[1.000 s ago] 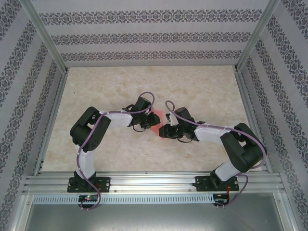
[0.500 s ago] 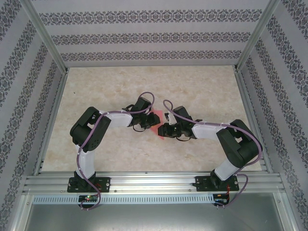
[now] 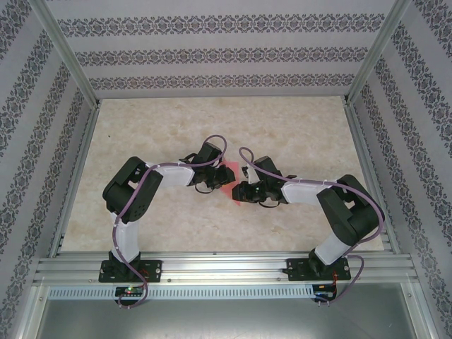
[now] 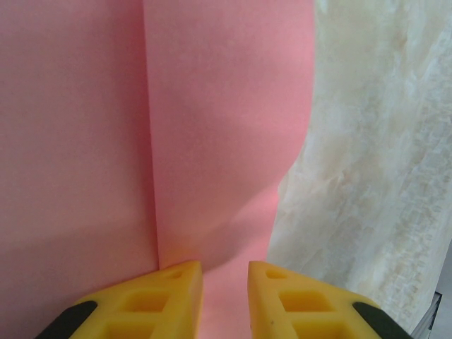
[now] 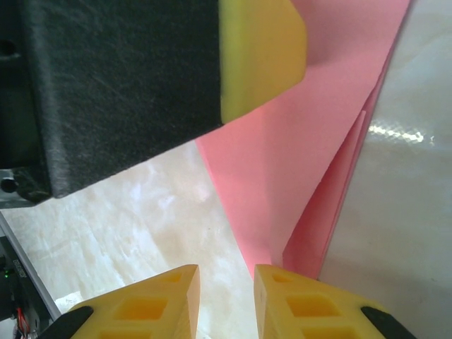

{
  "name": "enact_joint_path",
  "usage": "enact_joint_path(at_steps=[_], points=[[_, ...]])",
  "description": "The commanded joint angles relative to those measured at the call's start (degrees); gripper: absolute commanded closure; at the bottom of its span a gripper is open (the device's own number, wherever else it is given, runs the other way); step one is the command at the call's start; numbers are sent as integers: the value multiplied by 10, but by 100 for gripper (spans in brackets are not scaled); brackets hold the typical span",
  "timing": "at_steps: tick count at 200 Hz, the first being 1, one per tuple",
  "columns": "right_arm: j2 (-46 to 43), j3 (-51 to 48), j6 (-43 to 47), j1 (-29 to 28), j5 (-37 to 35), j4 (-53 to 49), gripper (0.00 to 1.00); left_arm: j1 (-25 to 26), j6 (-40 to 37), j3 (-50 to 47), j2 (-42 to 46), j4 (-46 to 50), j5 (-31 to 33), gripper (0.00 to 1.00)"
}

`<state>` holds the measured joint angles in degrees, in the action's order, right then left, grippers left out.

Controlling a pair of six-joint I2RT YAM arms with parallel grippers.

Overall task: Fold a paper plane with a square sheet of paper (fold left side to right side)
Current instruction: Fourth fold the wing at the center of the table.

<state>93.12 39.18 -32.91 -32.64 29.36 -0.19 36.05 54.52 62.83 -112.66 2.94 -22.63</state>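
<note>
Since both grippers meet over the pink paper (image 3: 227, 179) at mid-table, the step in hand looks like firming a fold, which wants pressing rather than pulling. The left gripper (image 4: 224, 274) has its jaws only narrowly apart and pinches nothing. The paper lies just ahead of and beneath its tips, with a crease (image 4: 150, 141) running straight away from them. The right gripper (image 5: 226, 277) is equally narrow and empty, and the paper's pointed, layered end reaches right up to its tips. Those layers gape slightly, so I judge they could spring back. One gripper should pin the sheet while the other slides along the crease, flat and slow, so the edges do not skew.
</note>
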Motion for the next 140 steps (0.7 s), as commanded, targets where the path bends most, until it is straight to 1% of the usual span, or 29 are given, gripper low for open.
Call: enact_joint_path(at_steps=[1,42,140], points=[[11,-3,14,-5,-13,-11,73,2,-1,-11,-21,28,27,74],[16,-8,16,-7,-16,-13,76,2,-2,-8,-21,31,28,74],[22,-7,30,-11,-39,-54,80,3,-2,-8,-24,32,28,74]])
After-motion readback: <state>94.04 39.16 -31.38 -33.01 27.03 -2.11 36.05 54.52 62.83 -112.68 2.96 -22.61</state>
